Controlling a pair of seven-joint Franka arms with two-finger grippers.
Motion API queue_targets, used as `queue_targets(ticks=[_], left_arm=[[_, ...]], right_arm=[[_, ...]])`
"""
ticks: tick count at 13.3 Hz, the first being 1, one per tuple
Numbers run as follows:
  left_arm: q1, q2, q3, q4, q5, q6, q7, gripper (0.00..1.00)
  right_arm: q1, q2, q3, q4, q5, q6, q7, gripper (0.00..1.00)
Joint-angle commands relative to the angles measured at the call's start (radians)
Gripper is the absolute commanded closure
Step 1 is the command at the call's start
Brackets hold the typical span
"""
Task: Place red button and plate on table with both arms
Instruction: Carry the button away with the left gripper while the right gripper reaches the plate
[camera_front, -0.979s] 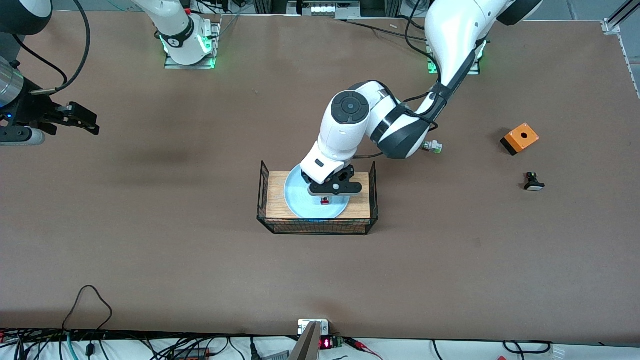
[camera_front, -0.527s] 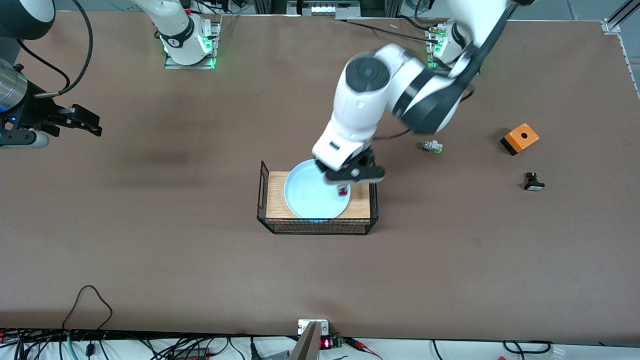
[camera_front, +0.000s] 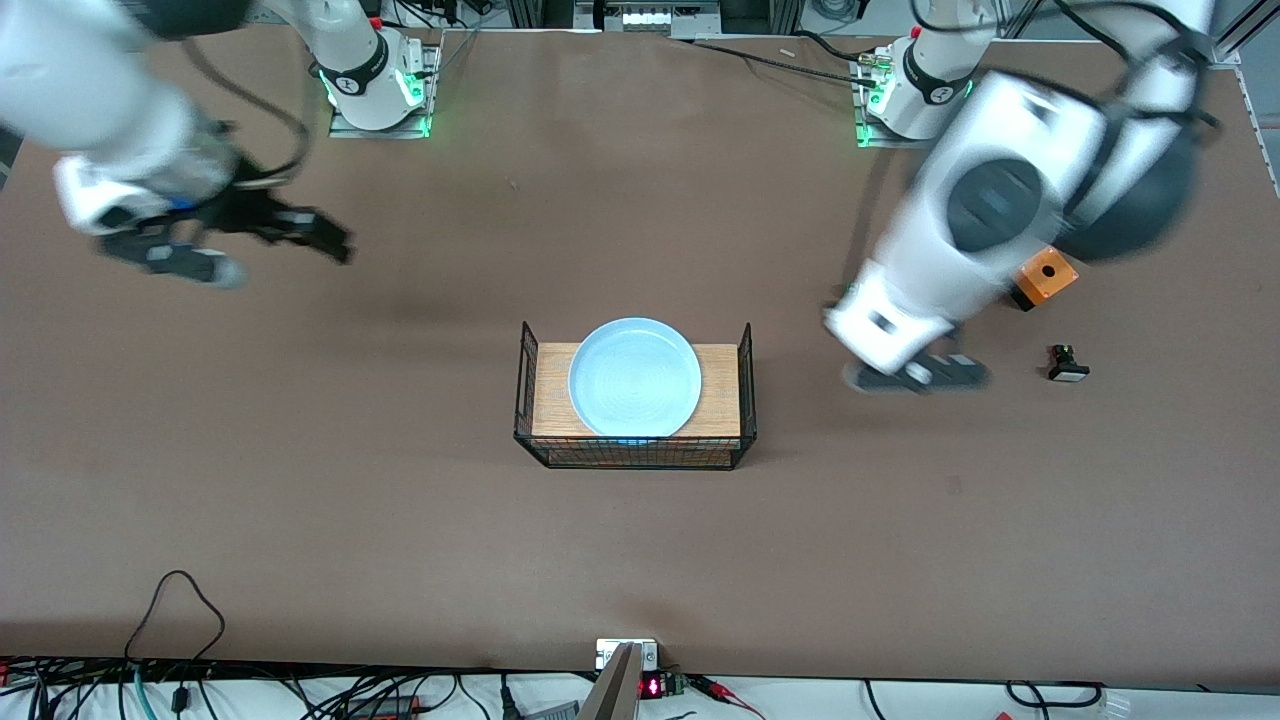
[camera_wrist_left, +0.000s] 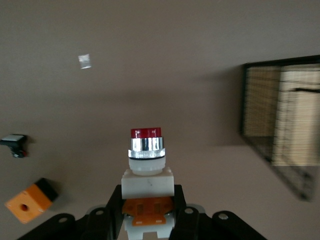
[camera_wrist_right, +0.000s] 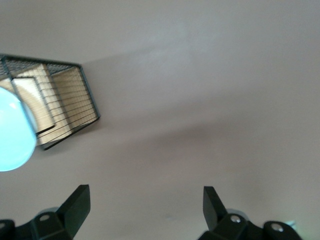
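Observation:
The pale-blue plate (camera_front: 635, 378) lies on the wood-topped platform (camera_front: 718, 400) with black wire sides, in the middle of the brown table (camera_front: 400, 530). My left gripper (camera_front: 915, 377) is over bare table toward the left arm's end, beside the platform. In the left wrist view it (camera_wrist_left: 147, 200) is shut on the white block of the red button (camera_wrist_left: 146, 167), red cap pointing away from the fingers. The button is hidden in the front view. My right gripper (camera_front: 330, 245) is open and empty over bare table toward the right arm's end; the right wrist view (camera_wrist_right: 145, 200) shows its jaws wide apart, with the plate's edge (camera_wrist_right: 12, 130).
An orange box (camera_front: 1048, 272) and a black part with a white cap (camera_front: 1068, 365) lie on the table close to the left gripper; both show in the left wrist view, the box (camera_wrist_left: 27, 205) and the part (camera_wrist_left: 14, 142). The platform shows there too (camera_wrist_left: 280, 120).
The left gripper has lifted the red button off the plate and swung with it toward the left arm's end. The right gripper has moved in from the table's edge toward the platform.

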Motion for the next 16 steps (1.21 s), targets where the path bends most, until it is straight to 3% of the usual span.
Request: queue_targets(ticks=[1, 5, 8, 11, 12, 13, 14, 16], left_arm=[[0.149, -0.002, -0.013, -0.134, -0.020, 0.089, 0.230, 0.78], [0.297, -0.011, -0.012, -0.393, -0.014, 0.351, 0.368, 0.78], [0.353, -0.010, -0.007, -0.622, -0.003, 0.662, 0.385, 0.78], [0.363, 0.001, -0.003, -0.760, -0.002, 0.888, 0.385, 0.77], [0.363, 0.005, -0.003, -0.762, -0.002, 0.896, 0.385, 0.71], [0.363, 0.014, -0.001, -0.762, -0.002, 0.898, 0.385, 0.54], [0.363, 0.034, -0.001, -0.760, -0.002, 0.899, 0.384, 0.51], [0.370, 0.044, 0.003, -0.753, -0.002, 0.896, 0.375, 0.07]], right_arm=[[0.132, 0.125, -0.009, 0.099, 0.003, 0.020, 0.204, 0.00], [0.264, 0.232, -0.009, 0.128, 0.004, 0.236, 0.517, 0.00], [0.287, 0.324, -0.009, 0.130, 0.021, 0.393, 0.725, 0.00], [0.296, 0.398, -0.009, 0.130, 0.020, 0.416, 0.761, 0.00], [0.296, 0.415, -0.009, 0.130, 0.018, 0.416, 0.763, 0.00], [0.298, 0.432, -0.009, 0.130, 0.018, 0.428, 0.764, 0.00], [0.296, 0.444, -0.009, 0.130, 0.020, 0.453, 0.764, 0.00], [0.302, 0.467, -0.009, 0.128, 0.020, 0.487, 0.779, 0.02]])
